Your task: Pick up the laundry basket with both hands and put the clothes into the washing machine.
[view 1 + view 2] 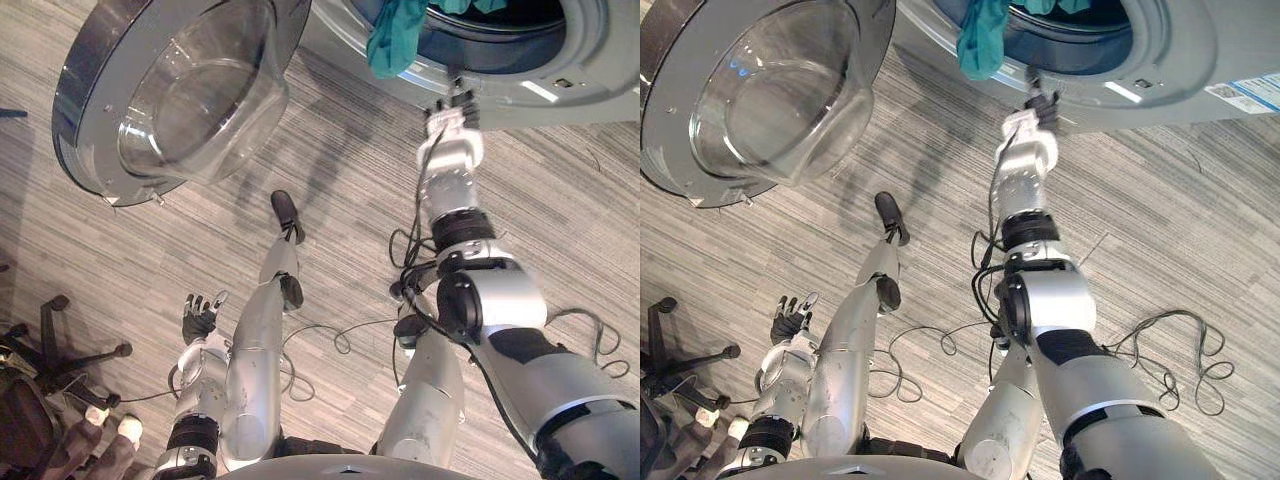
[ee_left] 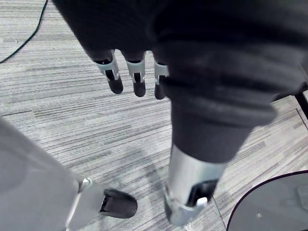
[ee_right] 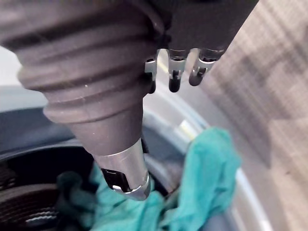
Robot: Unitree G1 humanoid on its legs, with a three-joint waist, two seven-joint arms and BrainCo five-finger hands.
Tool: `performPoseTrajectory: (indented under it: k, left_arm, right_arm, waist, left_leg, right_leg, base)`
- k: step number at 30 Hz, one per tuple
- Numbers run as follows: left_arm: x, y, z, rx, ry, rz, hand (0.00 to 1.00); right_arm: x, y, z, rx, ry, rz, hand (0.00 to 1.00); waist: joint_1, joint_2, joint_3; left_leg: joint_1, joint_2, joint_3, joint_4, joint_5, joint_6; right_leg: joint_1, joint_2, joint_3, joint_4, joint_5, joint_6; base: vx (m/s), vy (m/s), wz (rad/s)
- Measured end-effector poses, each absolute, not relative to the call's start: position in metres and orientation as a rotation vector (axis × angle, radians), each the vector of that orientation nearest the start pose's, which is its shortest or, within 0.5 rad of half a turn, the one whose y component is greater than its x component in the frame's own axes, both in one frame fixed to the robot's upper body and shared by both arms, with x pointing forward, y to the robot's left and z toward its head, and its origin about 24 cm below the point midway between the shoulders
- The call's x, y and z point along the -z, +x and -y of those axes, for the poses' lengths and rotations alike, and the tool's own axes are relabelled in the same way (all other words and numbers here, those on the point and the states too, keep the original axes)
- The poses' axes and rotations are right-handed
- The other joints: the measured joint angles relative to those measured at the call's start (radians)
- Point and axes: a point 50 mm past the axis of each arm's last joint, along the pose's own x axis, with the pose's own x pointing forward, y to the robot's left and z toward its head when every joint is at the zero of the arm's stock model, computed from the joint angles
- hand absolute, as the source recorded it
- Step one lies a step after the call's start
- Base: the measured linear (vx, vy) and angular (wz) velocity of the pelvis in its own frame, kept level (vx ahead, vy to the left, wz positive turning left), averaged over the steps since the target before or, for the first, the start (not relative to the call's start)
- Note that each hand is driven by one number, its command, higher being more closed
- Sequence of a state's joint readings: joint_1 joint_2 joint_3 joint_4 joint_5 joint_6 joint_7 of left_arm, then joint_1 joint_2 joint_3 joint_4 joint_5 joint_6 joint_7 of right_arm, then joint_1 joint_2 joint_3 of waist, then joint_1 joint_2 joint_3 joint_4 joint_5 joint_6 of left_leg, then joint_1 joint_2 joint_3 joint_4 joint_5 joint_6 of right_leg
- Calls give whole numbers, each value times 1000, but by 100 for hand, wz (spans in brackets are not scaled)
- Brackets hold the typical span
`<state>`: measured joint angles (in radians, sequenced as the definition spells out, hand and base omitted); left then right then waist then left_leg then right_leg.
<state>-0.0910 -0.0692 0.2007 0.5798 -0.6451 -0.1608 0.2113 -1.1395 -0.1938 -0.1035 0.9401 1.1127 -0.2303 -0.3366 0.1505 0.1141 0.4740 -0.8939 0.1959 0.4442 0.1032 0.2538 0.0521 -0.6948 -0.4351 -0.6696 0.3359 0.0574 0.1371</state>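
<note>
- Nearest to us, the right robot hand (image 1: pixel 455 105) reached up to the lower rim of the machine's opening. Its dark-tipped fingers (image 3: pixel 174 83) were straight and its thumb (image 3: pixel 124 175) stood apart, so it was released and grasped nothing.
- We saw a crumpled teal cloth garment (image 3: pixel 208 161) draped over that rim. One part hung down outside and the rest lay back in the dark drum (image 1: pixel 500 35).
- That garment hung just beside the right robot hand, and we could not tell whether the thumb touched it.
- We saw the grey front-loading washing machine (image 1: pixel 1200 70) at the far edge of the scene, with its round grey door with a clear glass bowl (image 1: pixel 185 95) swung wide open on the left.
- We found the left robot hand (image 1: pixel 198 320) low down, well apart from the machine, above the grey striped carpet floor (image 1: pixel 350 180). Its straight fingers (image 2: pixel 138 84) were relaxed and empty.
- We noted a black office chair with a star base (image 1: pixel 60 350) at the far left on the floor, and a person's pale shoes (image 1: pixel 128 428) just beside it.
</note>
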Motion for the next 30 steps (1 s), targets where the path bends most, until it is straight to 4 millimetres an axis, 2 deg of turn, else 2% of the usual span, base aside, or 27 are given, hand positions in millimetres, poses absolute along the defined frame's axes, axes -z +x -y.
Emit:
performPoseTrajectory:
  k: [3,6,11,14,16,17,21,23,26,28,30]
  left_arm:
    - [65,232,-179,-559,-696,-367,0]
    - [64,232,-179,-560,-700,-363,0]
    - [65,231,-180,-571,-712,-359,0]
    - [65,231,-181,-572,-711,-355,0]
    - [65,231,-180,-572,-711,-355,0]
    - [65,231,-180,-572,-711,-356,0]
    - [66,230,-181,-573,-710,-359,0]
    - [66,230,-181,-573,-710,-362,0]
    - [69,229,-180,-577,-709,-372,0]
    - [68,228,-181,-581,-711,-369,0]
    - [65,230,-182,-578,-714,-351,0]
  right_arm:
    - [-190,420,141,245,961,69,0]
    - [-193,421,127,196,901,54,0]
    - [-231,423,110,111,847,127,0]
    - [-263,423,108,72,826,205,0]
    - [-283,421,104,39,783,254,0]
    - [-295,420,102,23,751,284,100]
    - [-333,413,93,-36,710,368,100]
    - [-353,409,96,-54,713,419,100]
    - [-363,408,112,-26,740,432,100]
    - [-385,401,139,10,693,508,100]
    - [-391,399,149,13,632,519,100]
  waist:
    - [0,0,0]
    - [11,0,0]
    - [27,0,0]
    - [44,0,0]
    - [46,1,0]
    - [51,1,0]
    - [63,1,0]
    - [71,1,0]
    - [75,1,0]
    - [69,1,0]
    - [66,0,0]
  left_leg:
    - [-3,5,2,0,1,-1]
    - [-9,4,-1,-2,2,-3]
    - [-14,-13,-3,-19,9,-6]
    - [-27,-14,-15,-18,13,-3]
    - [-38,-15,-27,-19,19,-1]
    - [-40,-15,-32,-20,27,2]
    - [-40,-16,-52,-20,25,-2]
    - [-40,-15,-59,-20,27,-5]
    - [-42,-15,-67,-22,32,-9]
    - [-45,-15,-78,-36,45,-9]
    - [-48,-14,-87,-38,49,-9]
  right_leg:
    - [-7,2,0,9,-6,-4]
    - [-10,-1,-2,18,-11,-3]
    - [-21,-16,-7,27,-12,-1]
    - [-20,-16,-25,28,-14,-2]
    - [-20,-15,-37,32,-16,0]
    - [-18,-15,-43,35,-20,-5]
    - [-5,-16,-59,51,-36,-3]
    - [-5,-17,-60,64,-46,-5]
    - [-5,-19,-66,78,-55,-6]
    - [-1,-15,-82,80,-55,-6]
    - [2,-13,-88,84,-60,-7]
  base:
    - [-22,-19,-3]
    - [-21,-16,7]
    - [-18,4,7]
    - [-10,3,8]
    - [-10,1,13]
    - [-12,-1,13]
    - [-16,-19,11]
    - [-16,-35,7]
    - [-11,-41,6]
    - [-3,-37,8]
    - [-6,-45,7]
